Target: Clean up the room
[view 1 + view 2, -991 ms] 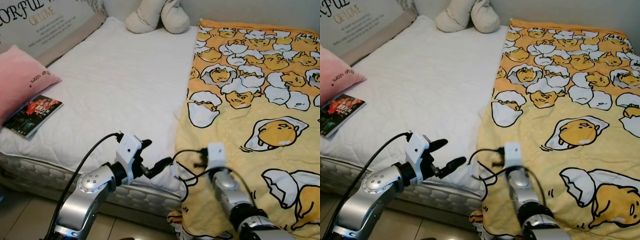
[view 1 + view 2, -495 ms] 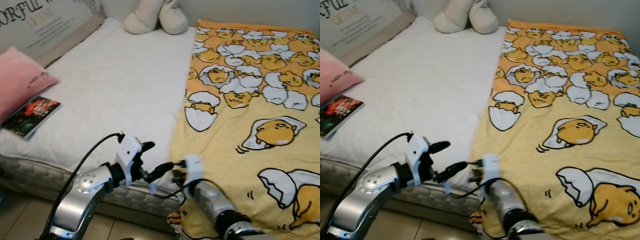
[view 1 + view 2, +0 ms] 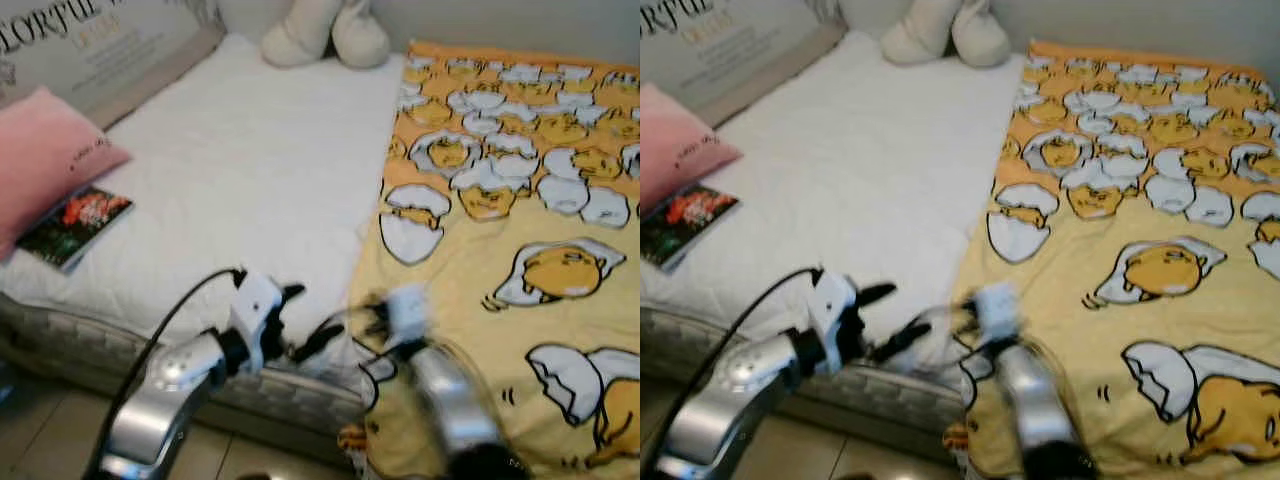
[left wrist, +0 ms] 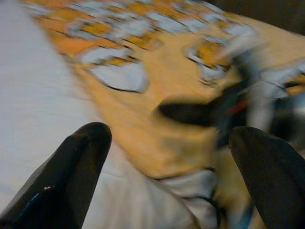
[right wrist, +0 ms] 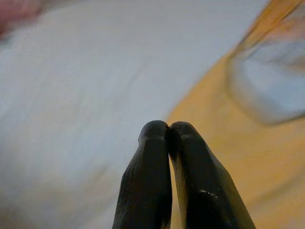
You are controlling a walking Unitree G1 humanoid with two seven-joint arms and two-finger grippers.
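Bed: white mattress (image 3: pixel 250 170), yellow blanket (image 3: pixel 520 260) covering its right half, pink pillow (image 3: pixel 45 160) and book (image 3: pixel 75 215) at the far left. Your left gripper (image 3: pixel 305 320) hangs spread at the blanket's near corner. Right gripper (image 5: pixel 169 138) has fingers pressed together, empty, above the blanket edge. Step: straightening the blanket. Next, draw it leftward across the mattress.
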